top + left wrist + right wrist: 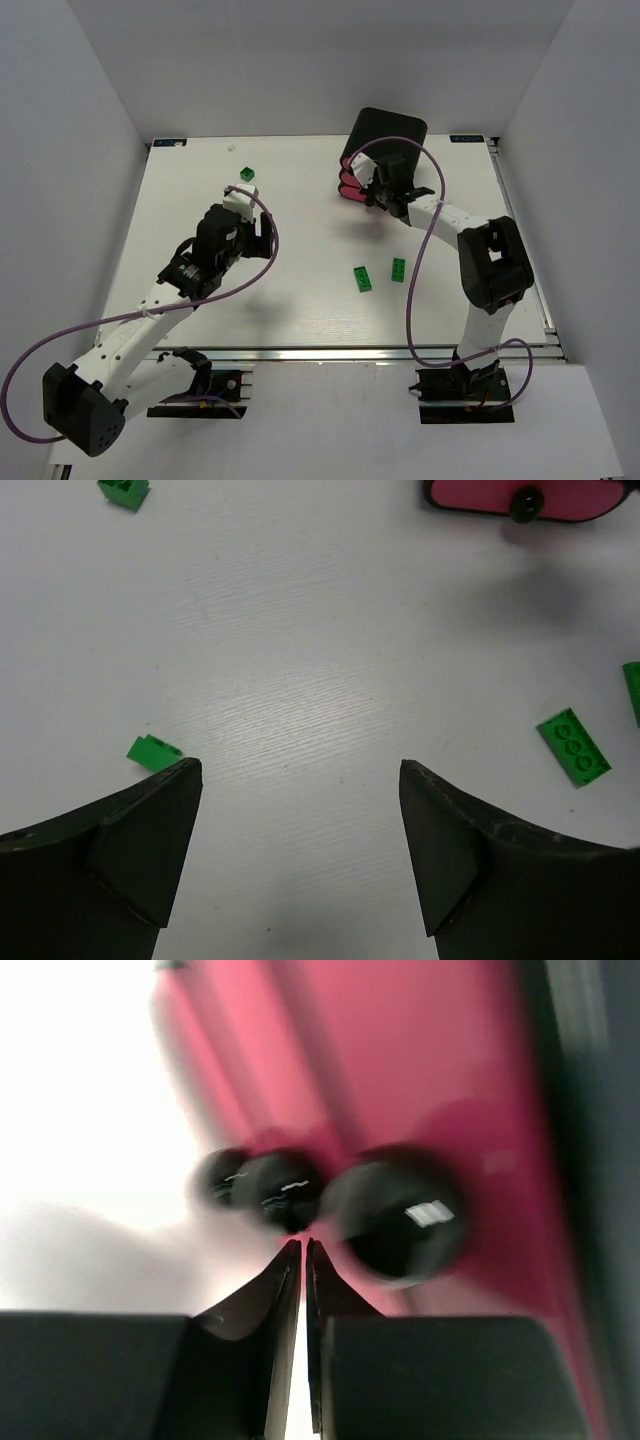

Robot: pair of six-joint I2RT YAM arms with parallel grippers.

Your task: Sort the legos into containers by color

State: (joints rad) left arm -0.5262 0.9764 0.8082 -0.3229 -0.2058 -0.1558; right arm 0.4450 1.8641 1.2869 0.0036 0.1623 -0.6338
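At the back of the tabletop (310, 230), a little right of centre, sits one black cabinet (390, 130) holding three pink drawers (350, 182). Three black knobs (395, 1215) show, blurred, in the right wrist view. The right hand (303, 1248) is just before them, its fingers pressed together on nothing; whether it touches a knob I cannot tell. The left hand (300, 770) hovers spread wide and empty. Four green legos lie on the tabletop: one cube (124, 490), one small piece (153, 752) just beside the left finger, one flat brick (362, 279) and a second flat brick (399, 270) near it.
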